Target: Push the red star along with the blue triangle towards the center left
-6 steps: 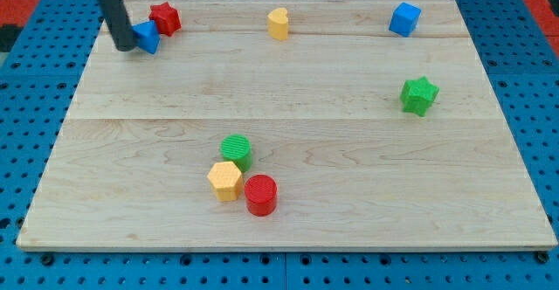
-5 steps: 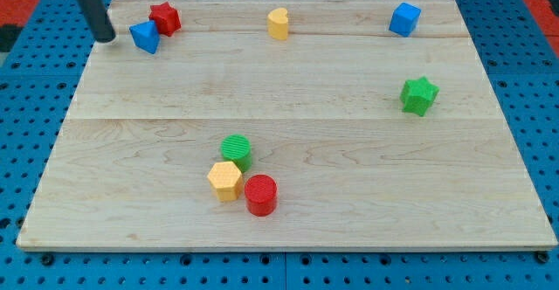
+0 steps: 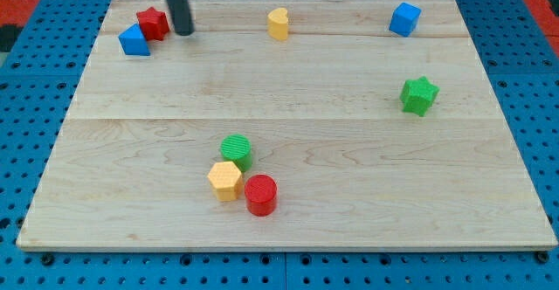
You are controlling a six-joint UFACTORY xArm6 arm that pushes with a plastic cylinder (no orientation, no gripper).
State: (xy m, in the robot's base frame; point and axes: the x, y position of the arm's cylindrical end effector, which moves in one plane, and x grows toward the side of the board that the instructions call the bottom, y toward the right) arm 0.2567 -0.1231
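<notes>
Camera view shows my tip [image 3: 184, 31] near the board's [image 3: 288, 150] top edge, toward the top left corner, just beside the red star [image 3: 152, 23] on that block's right. A narrow gap seems to separate them, though I cannot rule out light contact. The arm carries no gripper, so nothing opens or closes; it ends in a plain dark rod resting on the wood.

The red star sits close to the top left corner, and the blue triangle [image 3: 134, 41] touches it on its lower-left side, nearer the left edge. Both lie well above the middle of the left edge, which is the goal.

The step in hand looks like setting up behind the pair for a shove. From this side a straight push would send them leftward and off the board's edge, not down. The next move, as I judge it, calls for bringing the tip around to the top side of the star and driving toward the bottom, parallel to the left edge, keeping the triangle ahead of the star so the two travel together. An off-centre push could split them.

Elsewhere: a yellow block [image 3: 278, 23] at the top middle, a blue cube [image 3: 404, 18] near the top right corner, a green star [image 3: 418, 95] by the right edge, and a cluster of green cylinder [image 3: 236, 151], yellow hexagon [image 3: 225, 180] and red cylinder [image 3: 260, 194] toward the bottom middle.
</notes>
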